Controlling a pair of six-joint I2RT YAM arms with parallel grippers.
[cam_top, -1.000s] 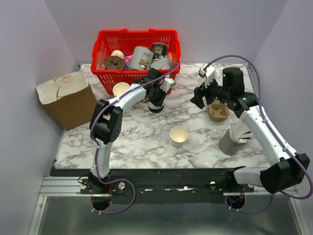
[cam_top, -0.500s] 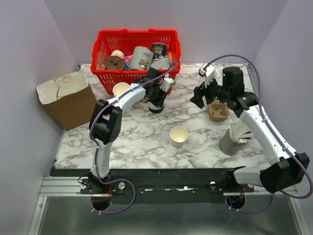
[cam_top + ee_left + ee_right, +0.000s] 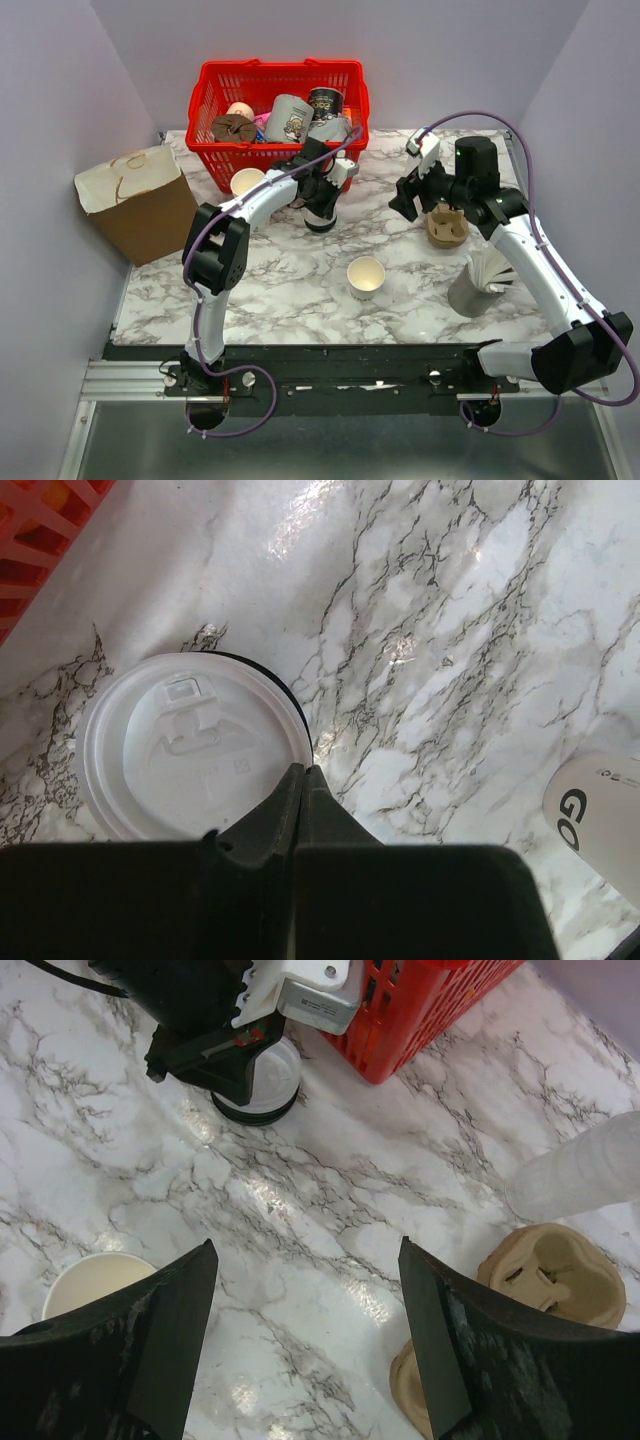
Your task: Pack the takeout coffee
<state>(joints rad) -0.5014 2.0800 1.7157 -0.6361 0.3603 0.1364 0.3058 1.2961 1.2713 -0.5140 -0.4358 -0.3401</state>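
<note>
Clearly the step in hand is to fetch the lid. The left claw (image 3: 300,777) is fully closed, with its tips at the rim of the round white plastic lid (image 3: 185,745). The lid lies on top of a black lid on the marble-patterned tabletop (image 3: 450,630), near the red plastic basket (image 3: 280,95). Whether the thin rim is really pinched between the tips I cannot tell. The small cream-white paper cup (image 3: 366,277) stands upright and uncovered, nearer to the arms and apart from the lid. The right claw (image 3: 300,1345) hangs wide open over the tabletop and holds nothing.

I judge that the next move needs a sure hold on the rim. After that come a lift and a carry to the cup, keeping the lid level and centred before pressing.

As for writing, only the dark letters "GO" can be read, on a white rounded thing (image 3: 595,815) at the right edge of the left wrist view. The raised marks on the lid are not legible.
</note>
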